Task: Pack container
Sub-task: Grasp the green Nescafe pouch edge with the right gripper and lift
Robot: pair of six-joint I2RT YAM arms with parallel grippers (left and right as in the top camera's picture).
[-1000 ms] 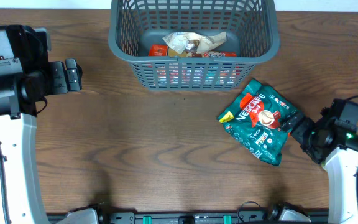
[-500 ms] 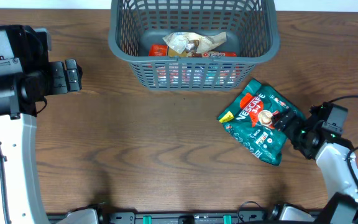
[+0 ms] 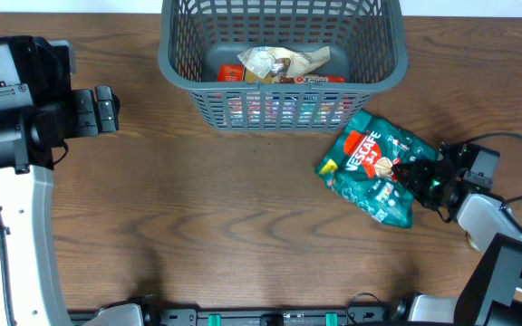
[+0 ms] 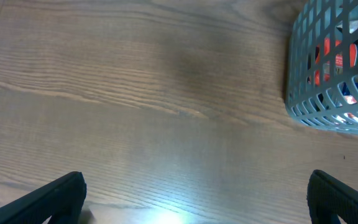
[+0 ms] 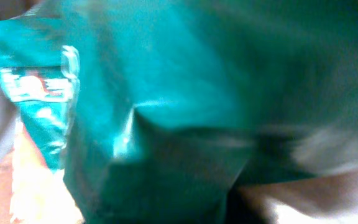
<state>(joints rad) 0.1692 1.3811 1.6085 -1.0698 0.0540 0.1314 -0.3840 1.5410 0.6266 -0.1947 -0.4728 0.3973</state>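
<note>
Pouch (image 3: 370, 167) of green foil sits clenched in right claw (image 3: 421, 174) beside container (image 3: 279, 88); left claw (image 4: 201, 202) released.

The white left arm (image 3: 12, 208) stands by the left edge of the brown wooden table (image 3: 243, 226), its black left gripper (image 3: 107, 110) pointing right, fingers (image 4: 55, 199) spread wide. The white right arm (image 3: 501, 254) reaches from the near right corner, its black right gripper (image 3: 413, 172) pointing left; how its jaws stand is unclear.

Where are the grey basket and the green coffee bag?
grey basket (image 3: 279, 89): overhead view, on its front rim.
green coffee bag (image 3: 368, 165): overhead view, on its printed front.
</note>
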